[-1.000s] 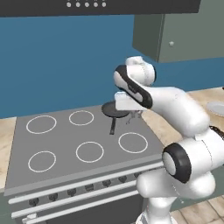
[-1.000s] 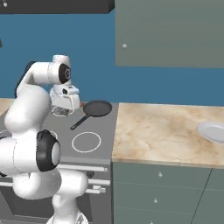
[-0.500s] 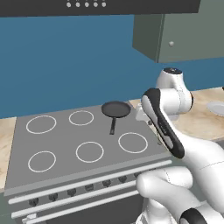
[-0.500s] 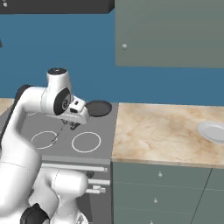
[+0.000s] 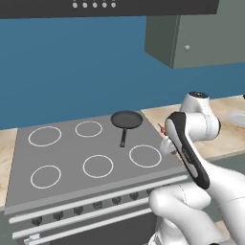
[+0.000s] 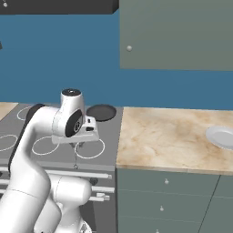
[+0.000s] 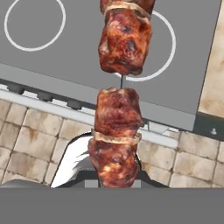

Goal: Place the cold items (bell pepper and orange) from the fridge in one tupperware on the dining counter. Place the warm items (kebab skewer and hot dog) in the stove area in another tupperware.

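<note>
The kebab skewer (image 7: 119,118), with browned meat chunks on a thin stick, runs up the middle of the hand view, and my gripper (image 7: 114,177) is shut on its lower end. Below it lie the stove's front right burner ring, the stove's front edge and the tiled floor. In the right base view the gripper (image 6: 78,144) hangs over the front right part of the stove (image 6: 54,150). The left base view shows a bit of the skewer (image 5: 164,128) by the stove's right edge. Bell pepper, orange, hot dog and tupperware are out of view.
A small black pan (image 5: 126,119) sits on the back right burner, handle toward the front. Right of the stove runs a beige stone counter (image 6: 168,136) with a white plate (image 6: 221,136). Grey wall cabinets (image 6: 177,32) hang above it.
The arm has swung from above the black pan to the front right edge of the stove, carrying the kebab skewer along. The pan stayed in place.
</note>
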